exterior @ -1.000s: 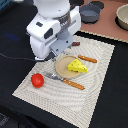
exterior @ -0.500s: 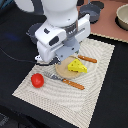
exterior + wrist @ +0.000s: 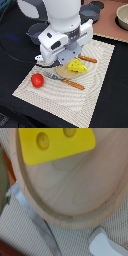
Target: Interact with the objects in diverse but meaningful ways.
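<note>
Crowding plate rim (image 3: 65, 220): cheese wedge (image 3: 57, 143)

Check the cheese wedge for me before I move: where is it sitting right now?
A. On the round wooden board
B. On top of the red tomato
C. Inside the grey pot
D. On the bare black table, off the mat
A: the yellow cheese wedge lies on the round wooden board, and the wrist view shows the board's wood grain right under it; the red tomato sits apart on the placemat.

No legible text or markings.
</note>
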